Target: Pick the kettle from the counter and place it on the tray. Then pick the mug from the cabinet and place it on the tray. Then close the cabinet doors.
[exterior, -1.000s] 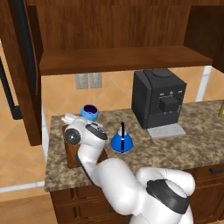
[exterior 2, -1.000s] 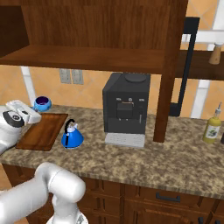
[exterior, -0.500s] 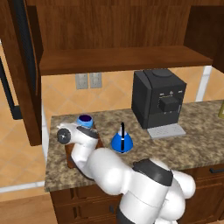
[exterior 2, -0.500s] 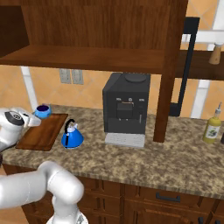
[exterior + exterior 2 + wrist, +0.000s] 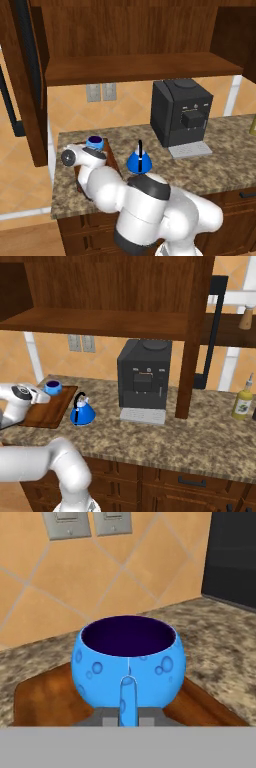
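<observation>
Over the far corner of the tray (image 5: 47,408), the gripper (image 5: 128,719) has its jaws pinched shut on the handle of the mug (image 5: 128,659), which rises straight up between the two fingertips. Seen from the hand, the round blue cup sits upright just beyond the jaws, its dark purple mouth open to the ceiling and its base at or just above the wood; whether it has touched down cannot be told. Holding by the handle keeps the cup level for setting down, and the grip looks ready to be let go.

The kettle (image 5: 82,411) stands on the counter (image 5: 165,438) just beside the tray's right edge, toward the coffee machine (image 5: 144,378), apparently not on the tray at all. Above the tray, the cabinet doors (image 5: 27,75) hang wide open.
</observation>
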You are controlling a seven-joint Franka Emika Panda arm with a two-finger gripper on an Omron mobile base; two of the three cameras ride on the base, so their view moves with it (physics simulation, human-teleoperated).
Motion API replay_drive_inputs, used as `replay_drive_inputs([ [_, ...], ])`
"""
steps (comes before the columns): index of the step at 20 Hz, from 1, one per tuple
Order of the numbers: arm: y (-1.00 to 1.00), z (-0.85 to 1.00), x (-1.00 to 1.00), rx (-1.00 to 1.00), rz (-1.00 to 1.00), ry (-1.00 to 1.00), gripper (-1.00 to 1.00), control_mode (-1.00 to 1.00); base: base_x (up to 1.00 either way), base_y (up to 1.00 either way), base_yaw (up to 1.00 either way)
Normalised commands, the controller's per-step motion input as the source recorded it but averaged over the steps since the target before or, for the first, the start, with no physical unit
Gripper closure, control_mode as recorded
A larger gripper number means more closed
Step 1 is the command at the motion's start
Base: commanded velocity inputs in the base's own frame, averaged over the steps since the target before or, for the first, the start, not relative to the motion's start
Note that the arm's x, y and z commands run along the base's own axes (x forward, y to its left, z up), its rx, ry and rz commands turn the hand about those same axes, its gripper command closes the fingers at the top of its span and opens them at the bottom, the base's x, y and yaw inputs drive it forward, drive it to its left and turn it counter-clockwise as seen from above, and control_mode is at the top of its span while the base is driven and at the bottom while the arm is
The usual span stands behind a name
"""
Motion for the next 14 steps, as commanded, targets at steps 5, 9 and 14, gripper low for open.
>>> replay_drive_inputs([
  [5,0.08,-0.37,0.5,-0.01,-0.04,0.0,1.0,-1.0,0.0,0.0,0.0],
  [9,0.16,-0.32,0.26,0.0,-0.01,0.0,1.0,-1.0,0.0,0.0,0.0],
  [14,0.26,-0.34,0.02,0.0,0.0,0.05,1.0,-1.0,0.0,0.0,0.0],
])
